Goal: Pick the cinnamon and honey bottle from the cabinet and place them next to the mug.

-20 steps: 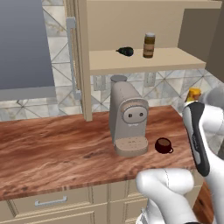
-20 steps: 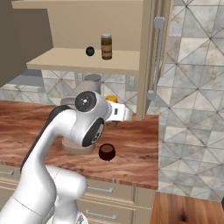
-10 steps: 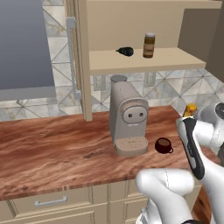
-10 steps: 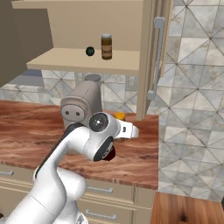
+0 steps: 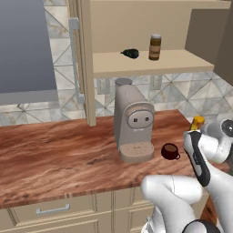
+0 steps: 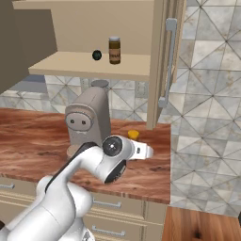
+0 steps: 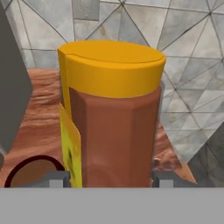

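Beige wood first: the cabinet (image 5: 150, 63) hangs above the red-brown counter (image 5: 59, 154), and the cinnamon (image 5: 155, 47) stands upright on its shelf, near a small black rounded object (image 5: 131, 53). Below, the beige coffee machine (image 5: 133, 123) sits on the counter with the mug (image 5: 169, 151) just beside it. And there's the honey bottle (image 7: 111, 113), clamped between the finger tips (image 7: 56, 178) of the gripper (image 7: 109, 179), low over the counter right by the mug, near the counter's end!
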Controlling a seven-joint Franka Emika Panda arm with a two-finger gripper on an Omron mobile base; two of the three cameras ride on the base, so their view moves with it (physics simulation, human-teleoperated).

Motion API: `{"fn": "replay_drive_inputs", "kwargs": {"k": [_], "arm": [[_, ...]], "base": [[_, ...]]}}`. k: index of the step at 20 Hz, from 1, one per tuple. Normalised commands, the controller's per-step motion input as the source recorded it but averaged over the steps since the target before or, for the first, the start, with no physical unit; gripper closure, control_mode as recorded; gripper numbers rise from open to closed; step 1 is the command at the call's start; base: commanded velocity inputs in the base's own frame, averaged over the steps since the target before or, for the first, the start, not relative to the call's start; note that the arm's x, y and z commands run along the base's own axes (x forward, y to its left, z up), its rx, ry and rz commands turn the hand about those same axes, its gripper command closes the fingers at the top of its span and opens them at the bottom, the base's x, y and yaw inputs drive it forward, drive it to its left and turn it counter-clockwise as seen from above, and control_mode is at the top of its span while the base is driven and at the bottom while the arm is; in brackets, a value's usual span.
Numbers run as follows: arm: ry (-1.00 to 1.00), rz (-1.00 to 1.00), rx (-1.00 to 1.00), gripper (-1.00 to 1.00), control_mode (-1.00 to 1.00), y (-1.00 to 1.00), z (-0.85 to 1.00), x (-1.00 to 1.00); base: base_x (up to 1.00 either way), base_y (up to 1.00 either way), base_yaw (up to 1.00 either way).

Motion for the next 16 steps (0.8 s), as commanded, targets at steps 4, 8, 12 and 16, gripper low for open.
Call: {"fn": "replay_drive_inputs", "kwargs": {"k": [4,8,12,16], "arm": [[0.00,0.10,0.00,1.00,-1.00,-0.36,0.00,0.01],[0.00,0.16,0.00,1.00,-1.00,-0.34,-0.06,0.18],[0.00,0.23,0.00,1.00,-1.00,-0.03,-0.13,0.14],[0.00,0.21,0.01,1.00,-1.00,0.00,-0.21,0.48]], "base": [[0.00,0.00,0.00],[0.00,0.00,0.00],[0.00,0.00,0.00],[0.00,0.00,0.00]]}}
